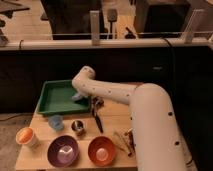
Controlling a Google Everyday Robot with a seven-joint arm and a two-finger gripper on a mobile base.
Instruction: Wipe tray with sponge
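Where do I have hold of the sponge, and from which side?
Likely from above, pinching across its soft body. The sponge is held in the gripper over the tray's right end, and the tray's raised rim would block a sideways approach.

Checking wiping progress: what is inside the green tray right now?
The gripper reaches into the tray at its right end, holding the pale-blue sponge. The rest shows bare green floor; the arm hides the floor beneath it.
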